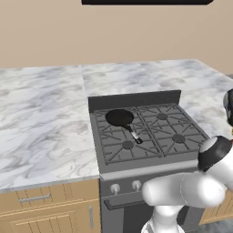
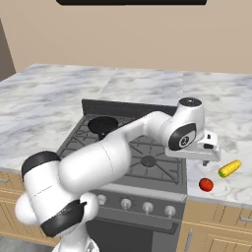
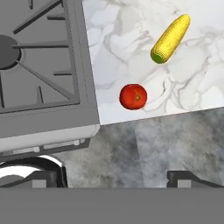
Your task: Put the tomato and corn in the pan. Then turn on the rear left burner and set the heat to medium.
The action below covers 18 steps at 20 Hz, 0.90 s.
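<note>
Step in hand, judging by layout: reach for the tomato [image 3: 133, 96], first of 2 items to load.

Gripper [image 3: 117, 178] released, jaws spread wide, nothing between them; dark fingertips [image 3: 47, 178] at the bottom of hand view, aimed down past the counter edge. In right base view, hand [image 2: 205, 153] hovering above the marble counter [image 2: 231, 118] just right of the stove [image 2: 147, 165], well above both items.

Tomato [image 2: 206, 184] sitting on the counter near its front edge, close beside the stove's right side. Corn [image 2: 229, 169] lying near it, further back and to the right, apart from the tomato, not touching; greenish end pointing toward the tomato in hand view [image 3: 171, 38].

Pan [image 1: 120, 118] resting on the rear left burner [image 1: 114, 119], handle pointing toward the front of the stove, nothing inside it. Also seen in right base view [image 2: 103, 124], partly behind the arm. Knobs [image 2: 147, 207] lined along the stove front, untouched by the look of it.

To do well:
- Centre jaws over the tomato before descending; currently offset in hand view, tomato sitting above the midline of the fingers.
- Come straight down, close gently around the widest part; round shape likely to roll or squirt out if pinched off-centre.
- Mind the counter front edge: a nudge could send it off.
- Keep clear of the corn while closing.
- Lift high before crossing the grates toward the pan.
</note>
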Motion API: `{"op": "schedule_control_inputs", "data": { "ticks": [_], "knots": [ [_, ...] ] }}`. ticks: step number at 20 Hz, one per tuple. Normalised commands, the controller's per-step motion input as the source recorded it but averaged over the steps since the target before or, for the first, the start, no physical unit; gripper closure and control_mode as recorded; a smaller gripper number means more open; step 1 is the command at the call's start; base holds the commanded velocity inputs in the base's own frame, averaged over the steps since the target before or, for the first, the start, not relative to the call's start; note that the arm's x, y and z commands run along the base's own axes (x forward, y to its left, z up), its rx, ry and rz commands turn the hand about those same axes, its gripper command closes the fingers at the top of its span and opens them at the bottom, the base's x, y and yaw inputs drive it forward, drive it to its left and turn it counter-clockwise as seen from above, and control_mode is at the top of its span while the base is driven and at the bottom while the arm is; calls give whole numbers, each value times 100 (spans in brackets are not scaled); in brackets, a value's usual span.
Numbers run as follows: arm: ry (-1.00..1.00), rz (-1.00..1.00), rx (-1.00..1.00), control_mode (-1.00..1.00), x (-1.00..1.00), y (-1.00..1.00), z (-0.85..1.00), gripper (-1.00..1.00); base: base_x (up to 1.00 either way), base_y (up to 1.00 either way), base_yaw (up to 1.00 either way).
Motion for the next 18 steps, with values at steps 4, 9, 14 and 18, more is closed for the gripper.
{"op": "schedule_control_inputs", "data": {
  "ticks": [4,9,14,18],
  "knots": [
    [0,0,0,-100,21,-5,-21,-100,0,0,0],
    [0,-1,0,-100,31,-17,-39,-100,0,0,0],
    [-2,-4,0,-100,20,-33,-27,-100,0,0,0],
    [-8,-5,0,-100,4,-40,-8,-100,0,0,0]
  ]
}}
